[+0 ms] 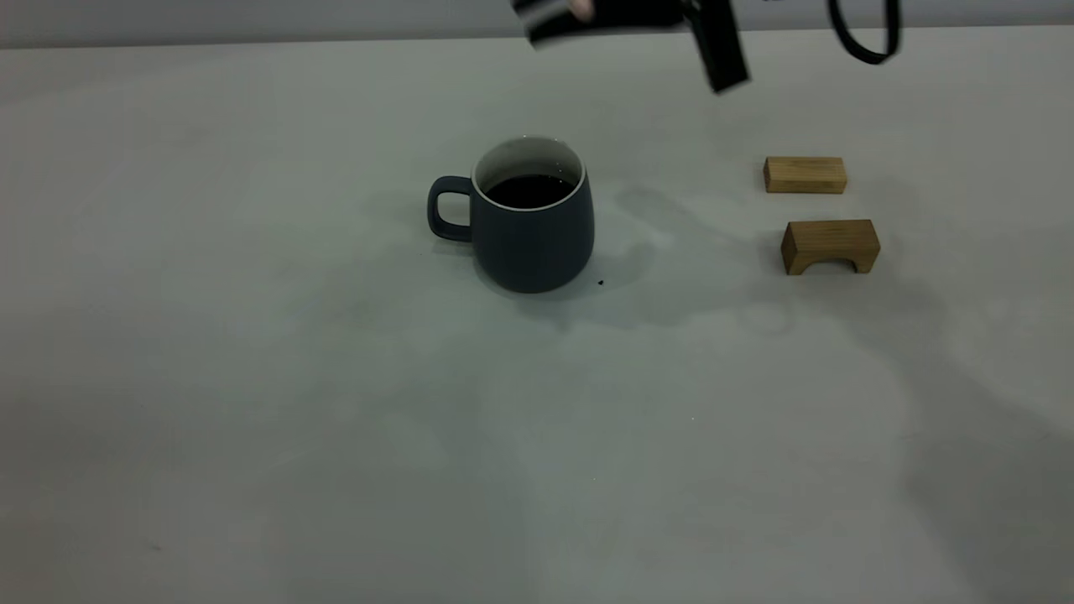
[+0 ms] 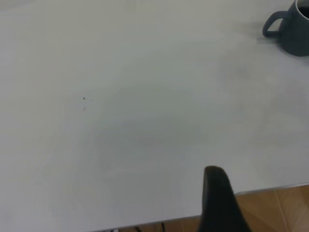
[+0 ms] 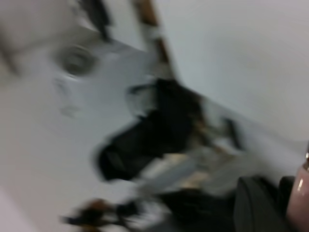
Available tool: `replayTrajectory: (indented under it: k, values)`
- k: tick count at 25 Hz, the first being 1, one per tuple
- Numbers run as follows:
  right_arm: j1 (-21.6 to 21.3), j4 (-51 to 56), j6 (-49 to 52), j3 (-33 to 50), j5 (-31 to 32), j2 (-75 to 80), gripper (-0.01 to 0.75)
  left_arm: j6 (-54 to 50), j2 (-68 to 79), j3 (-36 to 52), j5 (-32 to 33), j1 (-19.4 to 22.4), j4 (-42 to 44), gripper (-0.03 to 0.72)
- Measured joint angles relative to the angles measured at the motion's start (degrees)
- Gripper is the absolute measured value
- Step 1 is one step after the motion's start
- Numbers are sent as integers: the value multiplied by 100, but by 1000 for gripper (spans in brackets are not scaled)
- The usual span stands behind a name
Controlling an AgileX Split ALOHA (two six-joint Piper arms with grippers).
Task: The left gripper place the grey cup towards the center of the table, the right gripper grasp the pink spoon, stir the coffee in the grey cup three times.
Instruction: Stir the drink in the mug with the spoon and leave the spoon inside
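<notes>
The grey cup (image 1: 530,226) stands upright near the middle of the table (image 1: 252,377), handle to the left, with dark coffee (image 1: 529,190) inside. The cup (image 2: 292,29) also shows in a far corner of the left wrist view. My right gripper (image 1: 621,17) hangs blurred at the top edge, above and behind the cup. In the right wrist view, the pink spoon's handle (image 3: 300,193) sits pressed against a dark finger (image 3: 256,208); its bowl is out of view. My left gripper (image 2: 219,198) shows only as a dark tip over the table's edge, far from the cup.
Two tan wooden blocks lie to the right of the cup, a flat one (image 1: 805,174) and an arched one (image 1: 830,246). A tiny dark speck (image 1: 601,283) sits beside the cup's base. A black cable loop (image 1: 864,38) hangs at the top right.
</notes>
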Motion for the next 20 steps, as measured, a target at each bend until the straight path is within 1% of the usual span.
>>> replayTrajectory:
  k: [3,9,11,12,14,16,20]
  values:
    - [20,690,1253,0,0,0,105,0,0,0,0,0,0,519]
    - [146,1440,5272,0,0,10,105,0,0,0,0,0,0,519]
    - [221,1532,6143,0,0,23,105,0,0,0,0,0,0,519]
    - [248,1542,6390,0,0,36,105,0,0,0,0,0,0,519]
    - [301,1562,6520,-21,14,117,105,0,0,0,0,0,0,519]
    - [311,1588,6471,-184,48,347,105,0,0,0,0,0,0,519]
    - [315,1594,6164,-827,19,1092,105,0,0,0,0,0,0,519]
